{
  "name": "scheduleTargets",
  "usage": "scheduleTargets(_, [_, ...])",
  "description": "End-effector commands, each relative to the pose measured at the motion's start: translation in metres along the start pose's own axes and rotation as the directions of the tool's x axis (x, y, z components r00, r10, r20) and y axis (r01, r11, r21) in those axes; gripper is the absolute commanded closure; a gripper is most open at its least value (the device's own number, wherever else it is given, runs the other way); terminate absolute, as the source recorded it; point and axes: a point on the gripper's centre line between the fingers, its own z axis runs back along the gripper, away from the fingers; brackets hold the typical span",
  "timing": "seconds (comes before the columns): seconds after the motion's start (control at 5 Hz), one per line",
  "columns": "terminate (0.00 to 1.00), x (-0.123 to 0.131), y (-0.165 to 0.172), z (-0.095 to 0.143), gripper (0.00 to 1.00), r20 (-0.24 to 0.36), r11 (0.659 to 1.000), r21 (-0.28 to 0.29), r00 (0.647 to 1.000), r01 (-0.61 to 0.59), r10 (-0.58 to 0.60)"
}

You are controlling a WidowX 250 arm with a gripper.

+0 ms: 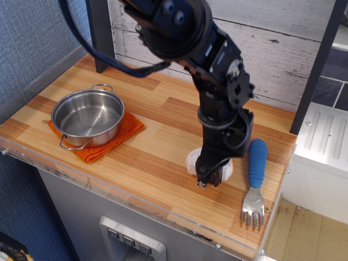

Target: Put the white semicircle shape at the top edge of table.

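Note:
The white semicircle shape point(192, 160) lies on the striped wooden table point(155, 144) near the front right. Only its left part and a sliver on the right point(228, 169) show. My black gripper point(210, 179) points down and stands right on top of the shape, covering its middle. The fingertips are low at the shape's front side, close to the table. The arm hides the gap between the fingers, so I cannot tell whether they are closed on the shape. The table's top edge runs along the white plank wall point(272, 49).
A blue-handled fork point(255, 173) lies just right of the gripper. A steel pot point(88, 117) sits on an orange cloth point(129, 128) at the left. A dark post point(101, 36) stands at the back left. A clear plastic rim point(136, 200) lines the front edge.

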Motion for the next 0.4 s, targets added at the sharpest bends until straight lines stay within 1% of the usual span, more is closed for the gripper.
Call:
scheduleTargets(0.0, [0.0, -0.003, 0.034, 0.036, 1.0, 0.017, 0.991, 0.129, 0.999, -0.043, 0.041])
scheduleTargets(0.2, [0.0, -0.002, 0.052, 0.037, 1.0, 0.02, 0.989, 0.14, 0.999, -0.047, 0.045])
